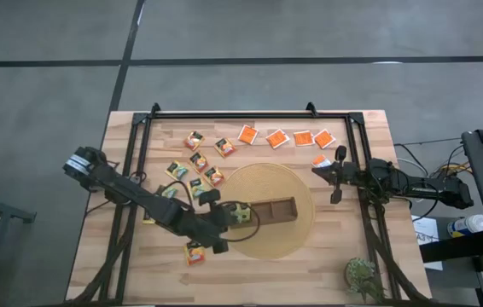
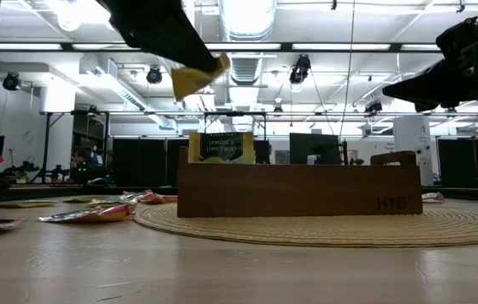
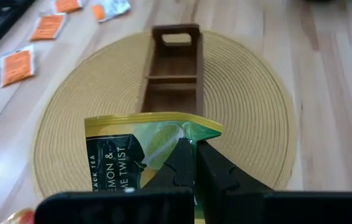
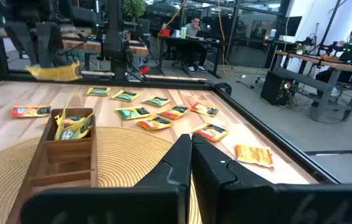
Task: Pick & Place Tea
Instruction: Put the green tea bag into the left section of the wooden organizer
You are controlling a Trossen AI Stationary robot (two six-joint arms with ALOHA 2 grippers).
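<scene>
Left pincer [image 3: 194, 144] on sachet [image 3: 140, 146] corner

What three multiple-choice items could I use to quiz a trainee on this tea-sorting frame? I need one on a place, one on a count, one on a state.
1. Where does the wooden tray stand?
A. on the round woven mat
B. on bare table
C. on the floor

2. How many compartments has the tray?
A. two
B. three
C. five

3. What is the left gripper doing?
A. hanging open
B. shut on nothing
C. shut on a lemon tea sachet

Answers:
1 A, the mat rings the tray in the high view.
2 B, two dividers show in the right wrist view.
3 C, the fingers pinch the sachet's edge.
</scene>
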